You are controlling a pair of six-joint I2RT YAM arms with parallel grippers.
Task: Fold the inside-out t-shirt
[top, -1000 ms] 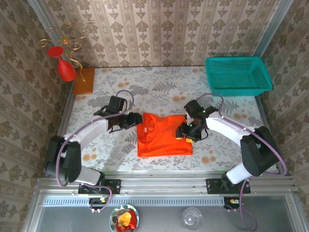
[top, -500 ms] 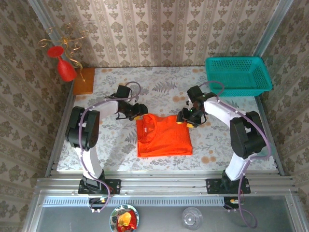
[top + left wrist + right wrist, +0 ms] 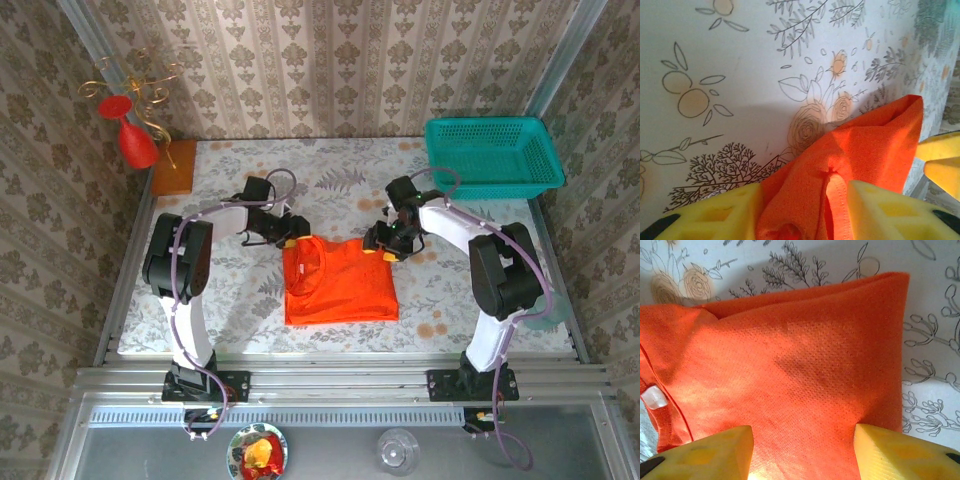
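Left gripper (image 3: 802, 205) is open around a bunched far corner of the orange t-shirt (image 3: 340, 285), which lies mid-surface (image 3: 340, 185), already folded into a compact rectangle. Right gripper (image 3: 802, 440) straddles the other far corner, spread. Another fold probably remains.

A flower-printed surface (image 3: 340, 180) carries a teal plastic basket (image 3: 497, 186) in its far right corner and an orange-brown wooden block (image 3: 174, 166) at its far left edge. Just beside the block, a red goblet-shaped ornament (image 3: 137, 146) leans among gold wire curls (image 3: 150, 72) against patterned wallpaper (image 3: 330, 60). Below the near metal rail (image 3: 340, 380) sit a plate (image 3: 233, 445) of food and a clear glass (image 3: 398, 450).
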